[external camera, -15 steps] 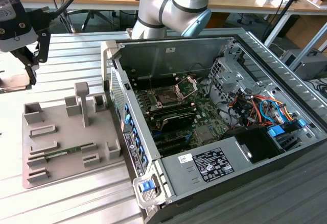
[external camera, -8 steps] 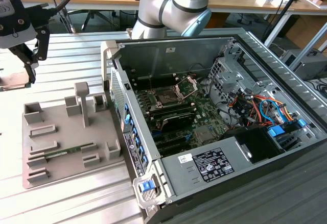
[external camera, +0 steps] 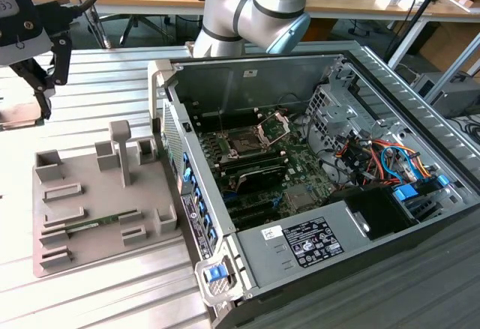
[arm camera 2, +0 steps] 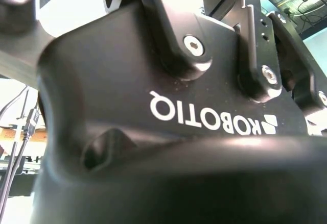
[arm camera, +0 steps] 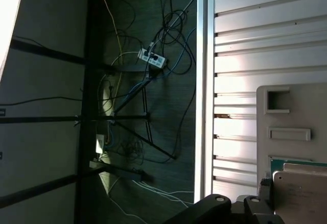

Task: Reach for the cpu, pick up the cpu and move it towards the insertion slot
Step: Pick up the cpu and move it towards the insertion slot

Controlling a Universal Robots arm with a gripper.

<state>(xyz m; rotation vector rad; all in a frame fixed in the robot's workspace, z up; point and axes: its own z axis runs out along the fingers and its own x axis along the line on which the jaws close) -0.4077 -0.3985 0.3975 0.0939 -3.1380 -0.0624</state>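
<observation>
Hovers with black claw closed on pale silvery square cpu; risks dropping it short of silver-framed insertion slot if gripped off-centre.

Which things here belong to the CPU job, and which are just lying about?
Job: gripper, cpu, insertion slot.
Lying about: memory stick, grey fixture tray, case cables, power strip on the floor.
</observation>
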